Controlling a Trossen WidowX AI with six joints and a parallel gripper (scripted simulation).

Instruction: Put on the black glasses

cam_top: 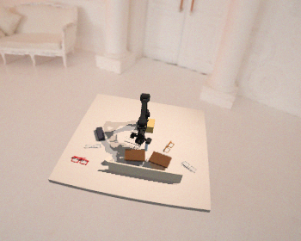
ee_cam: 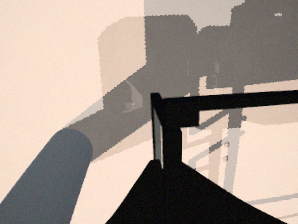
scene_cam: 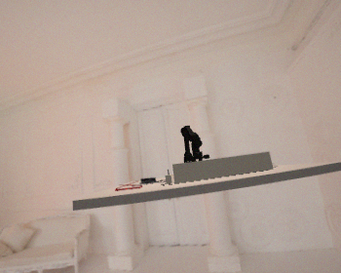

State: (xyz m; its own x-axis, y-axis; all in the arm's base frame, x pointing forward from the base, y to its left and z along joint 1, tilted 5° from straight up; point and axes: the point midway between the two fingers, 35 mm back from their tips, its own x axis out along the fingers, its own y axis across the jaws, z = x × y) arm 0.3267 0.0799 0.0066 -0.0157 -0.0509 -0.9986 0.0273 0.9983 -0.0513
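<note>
One gripper clamps the black glasses. Two brown blocks sit near it. Four other glasses lie around; the red pair lies far left.

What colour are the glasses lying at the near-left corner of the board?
Red frames, lying flat on the board; the top view shows them best.

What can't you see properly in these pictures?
- Display heads' yellow tag: top view, too small and blurred around the two brown blocks.
- Gripper fingertips: wrist view, merged into one black silhouette; only the thin black glasses frame shows.
- Table contents: exterior view, hidden behind the long grey wall.
</note>
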